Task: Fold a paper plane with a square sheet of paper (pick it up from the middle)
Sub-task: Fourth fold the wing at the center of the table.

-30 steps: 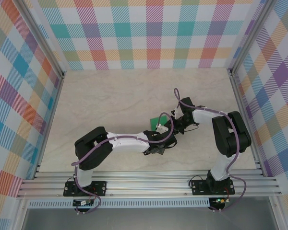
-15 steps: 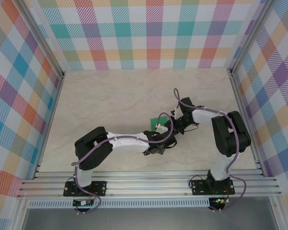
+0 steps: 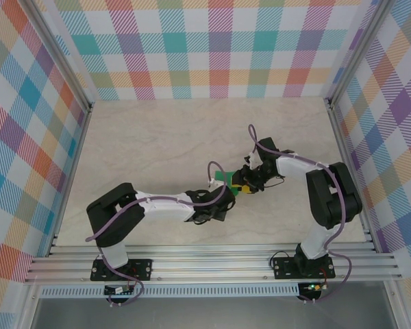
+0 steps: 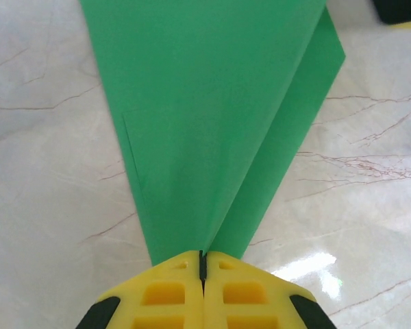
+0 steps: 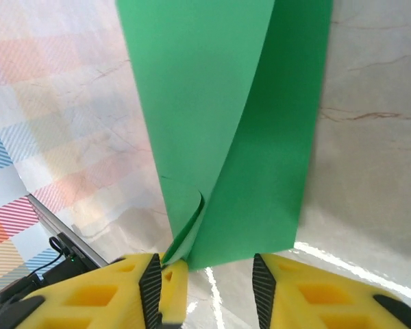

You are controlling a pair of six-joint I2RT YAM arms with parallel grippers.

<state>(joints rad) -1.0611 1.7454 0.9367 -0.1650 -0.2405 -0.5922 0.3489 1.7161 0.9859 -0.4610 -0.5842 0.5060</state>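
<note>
The green sheet [image 4: 212, 116] is gripped by the left gripper [image 4: 203, 264]. Its yellow fingertips are pressed together on the narrow end of the fold, so the paper fans out ahead of the jaws in 2 layers, with 1 flap lifted slightly to the right. The right gripper [image 5: 211, 274] is seen with its jaws parted. The sheet's near edge lies in the gap between them, and a small curled corner appears to touch the inner face of 1 finger, but no pinch is made there. The paper is judged very light, thin and limp (it would sag if lifted by 1 corner), readily creased and easily torn. A hold is therefore best taken across both layers close to a crease, with modest pressure. The marble-patterned table [image 3: 157, 137] looks smooth and glossy, so the sheet is likely to slide when pushed. Open tabletop is available ahead of both tools and to either side. The 2 grippers themselves are crowded close together, and the checked walls [image 3: 219, 48] stand well beyond them.
</note>
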